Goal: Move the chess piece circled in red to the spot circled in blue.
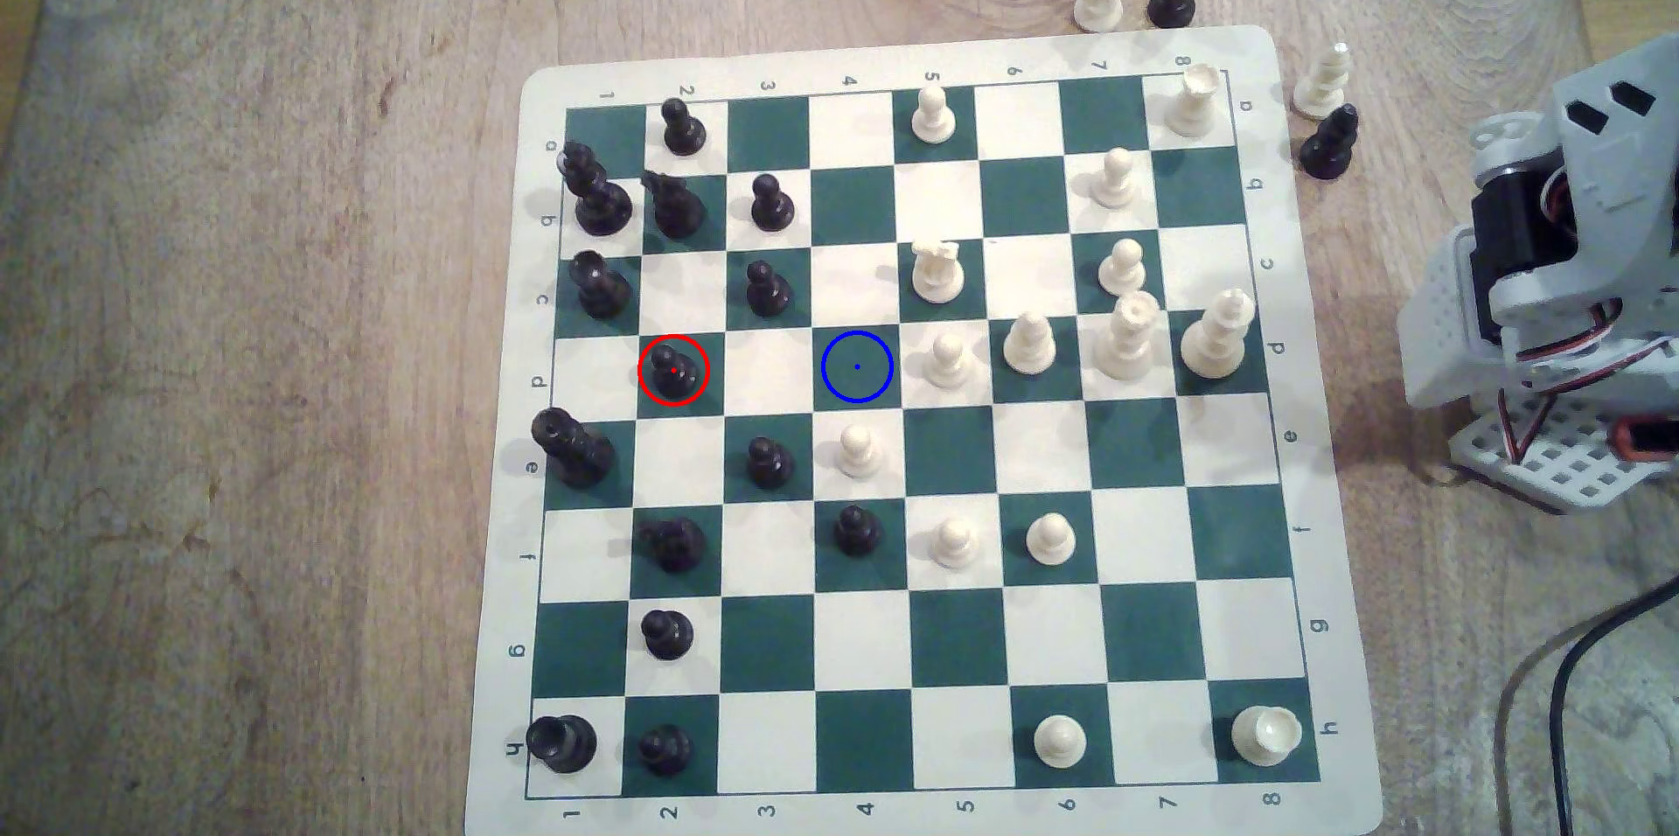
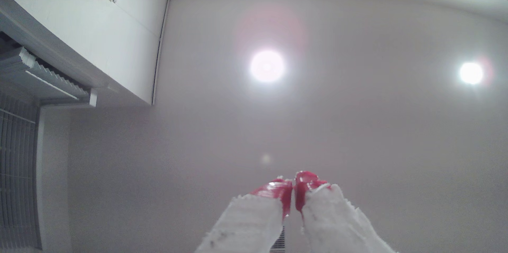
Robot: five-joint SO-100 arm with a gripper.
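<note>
Board first, in the exterior view: we see the black pawn (image 1: pixel 673 370) upright in its red ring on a dark green square, and the blue-ringed square (image 1: pixel 857 366) in the same row toward the exterior view's right, one empty cream square between them. Our arm (image 1: pixel 1563 273) sits folded off the board's right edge, so we judge a long reach across. In the wrist view, our fingers (image 2: pixel 293 187) point at the ceiling, red tips pressed together, holding nothing.
</note>
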